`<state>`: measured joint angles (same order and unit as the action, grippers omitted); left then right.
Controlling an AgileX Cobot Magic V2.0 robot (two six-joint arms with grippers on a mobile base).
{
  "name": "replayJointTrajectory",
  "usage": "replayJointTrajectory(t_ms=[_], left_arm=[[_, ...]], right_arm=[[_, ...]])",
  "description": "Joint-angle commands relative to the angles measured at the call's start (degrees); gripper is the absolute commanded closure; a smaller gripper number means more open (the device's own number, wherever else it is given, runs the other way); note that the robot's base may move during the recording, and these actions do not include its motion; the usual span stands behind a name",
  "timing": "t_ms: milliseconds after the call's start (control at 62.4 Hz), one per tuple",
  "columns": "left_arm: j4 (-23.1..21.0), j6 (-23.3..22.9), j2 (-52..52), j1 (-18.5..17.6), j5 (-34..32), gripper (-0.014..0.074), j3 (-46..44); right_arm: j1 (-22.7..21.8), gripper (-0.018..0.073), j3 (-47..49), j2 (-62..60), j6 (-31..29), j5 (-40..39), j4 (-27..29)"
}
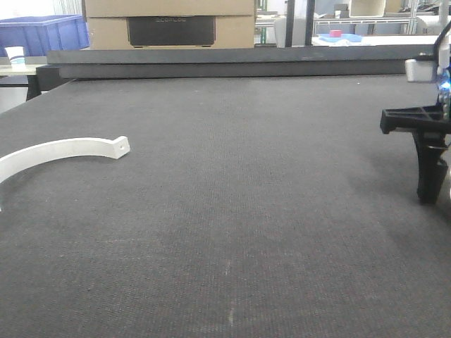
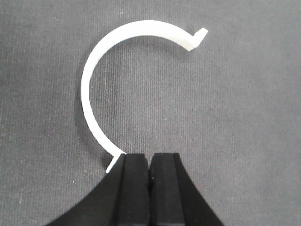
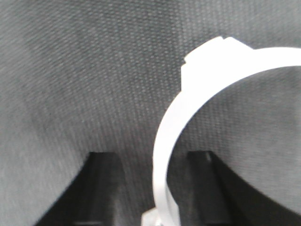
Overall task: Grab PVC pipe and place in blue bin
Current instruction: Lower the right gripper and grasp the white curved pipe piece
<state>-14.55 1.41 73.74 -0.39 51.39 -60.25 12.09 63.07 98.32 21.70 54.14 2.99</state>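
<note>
Far back, blue bin [image 1: 42, 32], contents unseen; left jaws clenched empty, right jaws apart astride white ring [image 3: 162, 155].

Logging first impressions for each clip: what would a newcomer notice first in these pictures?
A white C-shaped clip lies flat on the dark grey mat, just ahead of the shut left gripper. In the right wrist view a blurred white curved piece sits between the fingers of the open right gripper. Far back at the left sits a blue bin.
</note>
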Motion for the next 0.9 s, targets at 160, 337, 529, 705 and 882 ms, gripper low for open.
replayJointTrajectory(t_ms=[160,337,529,705,882], left_arm=[[-0.6,-0.1,-0.2,0.1,1.9,0.0707,-0.5],[-0.6,-0.1,-0.2,0.1,3.0,0.0707,-0.5],[-0.6,-0.1,-0.2,0.1,3.0,0.0707,-0.5],[-0.6,-0.1,-0.2,0.1,3.0,0.0707,-0.5],[-0.6,-0.1,-0.1,0.1,4.1,0.0707,-0.8]], right_arm=[[0.0,0.0355,0.4,0.4,2.4,-1.9,0.0],[0.0,0.0359,0.4,0.4,2.4,-2.1,-0.1],[0.0,0.0577,0.4,0.4,2.4,-1.6,-3.0],[0.0,0.0720,0.4,0.1,2.4,-0.2,-6.3],[2.6,0.0721,0.4,-3.3,-4.7,0.0,-6.1]])
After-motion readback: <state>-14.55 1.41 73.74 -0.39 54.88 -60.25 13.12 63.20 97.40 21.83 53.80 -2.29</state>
